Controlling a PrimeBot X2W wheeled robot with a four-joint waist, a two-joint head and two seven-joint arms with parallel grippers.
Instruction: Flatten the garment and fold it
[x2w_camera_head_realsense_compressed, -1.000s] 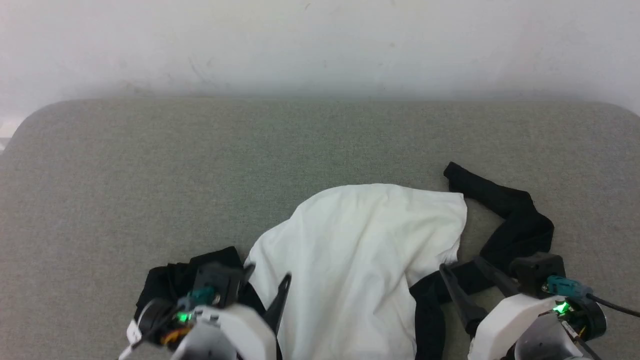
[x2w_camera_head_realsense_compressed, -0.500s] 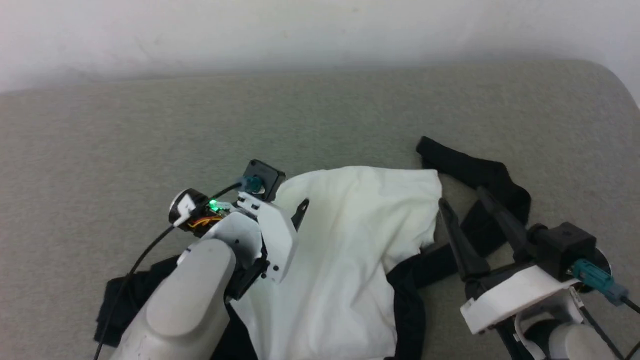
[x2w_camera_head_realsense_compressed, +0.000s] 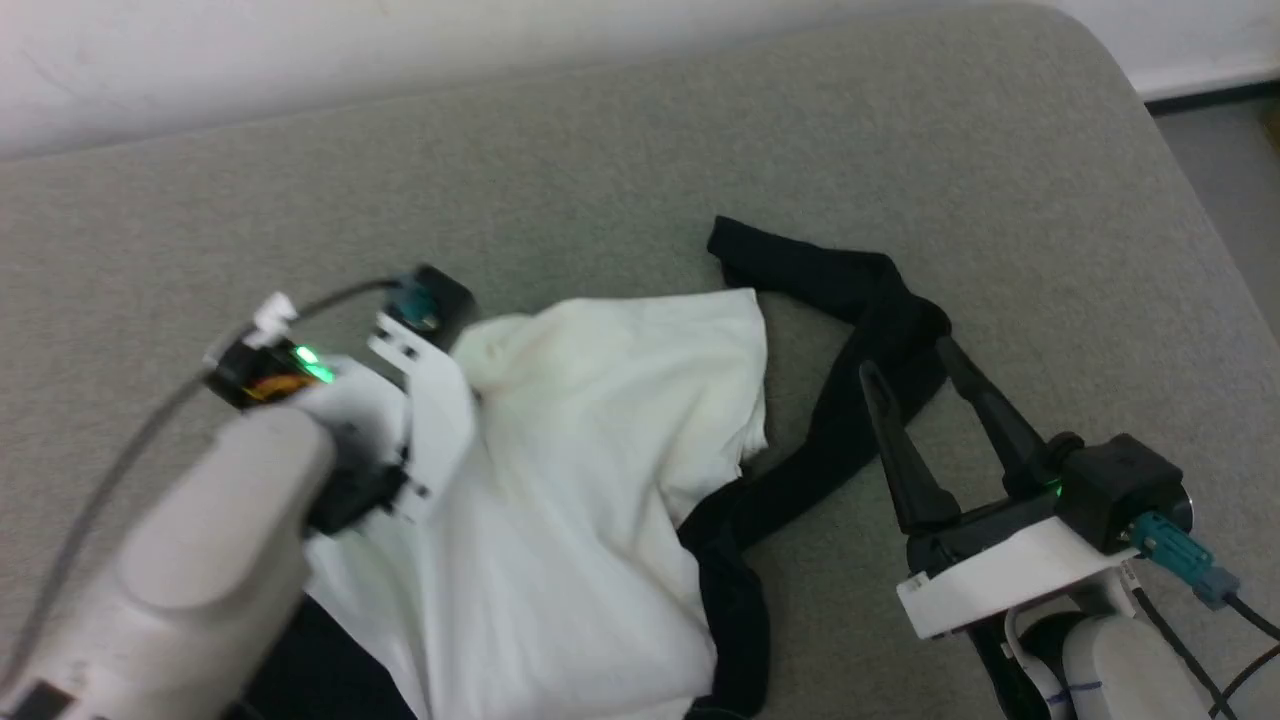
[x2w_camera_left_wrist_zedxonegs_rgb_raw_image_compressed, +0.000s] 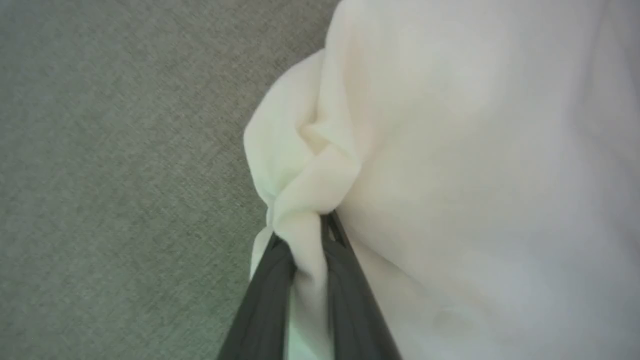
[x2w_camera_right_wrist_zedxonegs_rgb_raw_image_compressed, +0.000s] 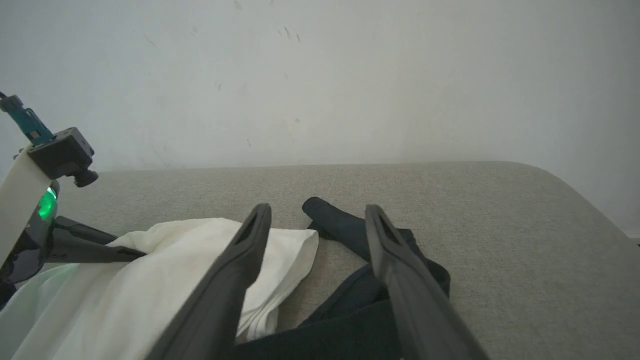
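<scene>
Head view: the raglan shirt (x2w_camera_head_realsense_compressed: 600, 450) lies bunched on the gray cushion (x2w_camera_head_realsense_compressed: 620, 140). Its white body runs from near me out toward the wall. Its black sleeve (x2w_camera_head_realsense_compressed: 850, 300) trails off the shirt's right side. My right gripper (x2w_camera_head_realsense_compressed: 906, 360) is just right of the shirt, over that sleeve. Its fingers are wide apart and hold nothing.

Left wrist view: my left gripper (x2w_camera_left_wrist_zedxonegs_rgb_raw_image_compressed: 306, 240) is at the shirt's far left corner, pinched tight on a twist of white cloth.

Right wrist view: the sleeve lies just past the right fingers, so I think that arm is nearer it.

garment (x2w_camera_head_realsense_compressed: 600, 450): soft matt cloth | table cover (x2w_camera_head_realsense_compressed: 600, 170): coarse matt weave
</scene>
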